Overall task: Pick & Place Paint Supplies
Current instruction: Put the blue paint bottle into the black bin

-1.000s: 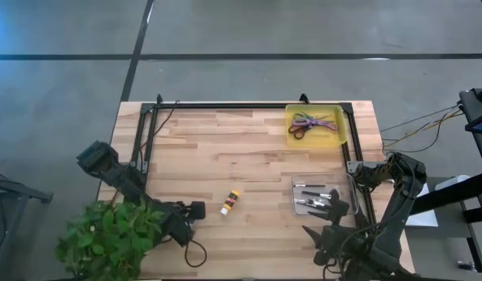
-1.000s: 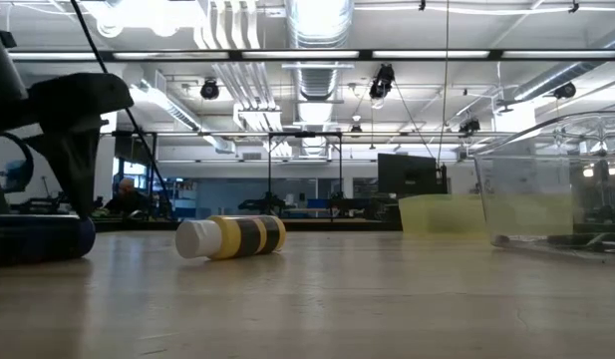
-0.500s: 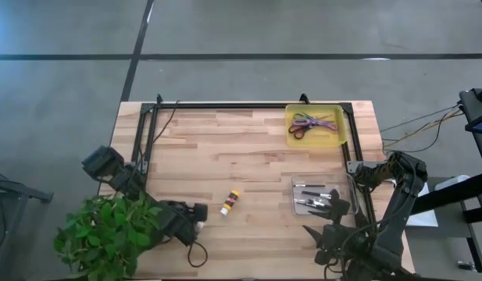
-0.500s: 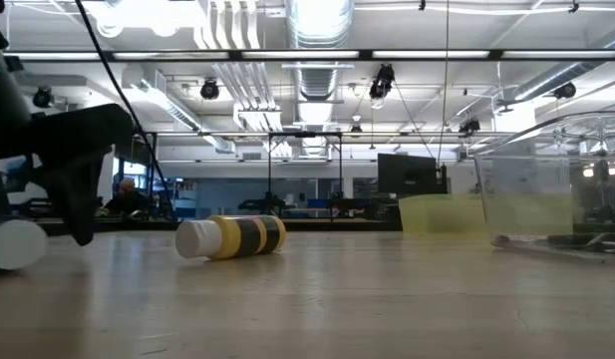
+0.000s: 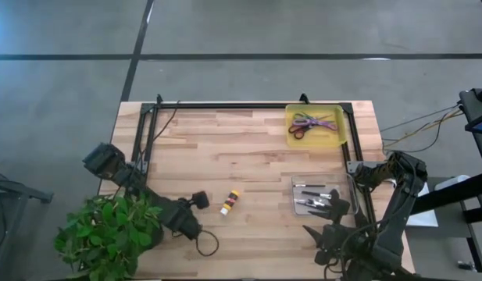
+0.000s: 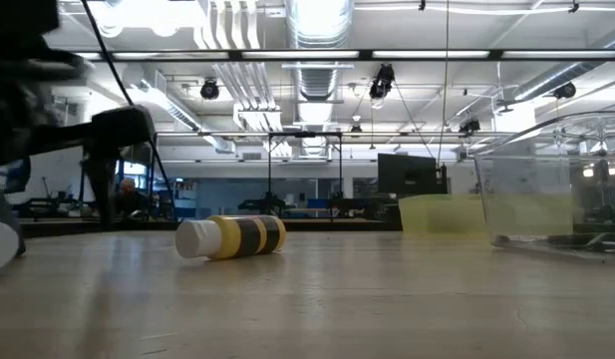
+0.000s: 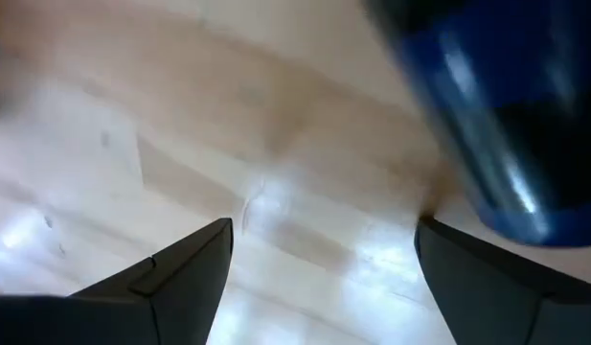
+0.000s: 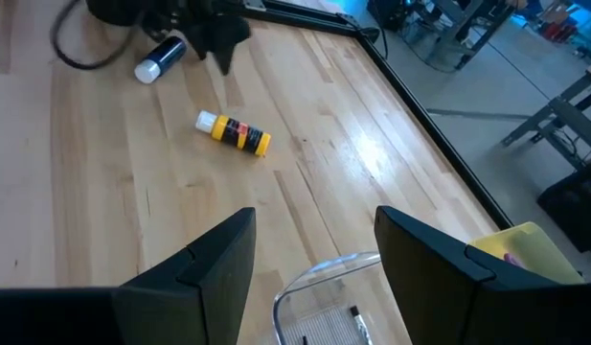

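We are seeing the left gripper (image 7: 319, 259) gaping empty, seemingly just beside a blue bottle (image 7: 511, 125), while the right gripper (image 8: 314, 249) is waiting half open.

Pale planked wood table (image 5: 248, 156), glossy yellow plastic tray (image 5: 340, 125), clear plastic bin (image 6: 546, 189)

yellow paint bottle (image 5: 230, 202) lying mid-table, scissors (image 5: 311, 124) in yellow tray (image 5: 340, 125)

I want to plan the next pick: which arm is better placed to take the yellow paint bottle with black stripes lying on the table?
Probably the left. Its open tool is right beside the yellow striped bottle; the right tool waits farther away, over the clear tray.
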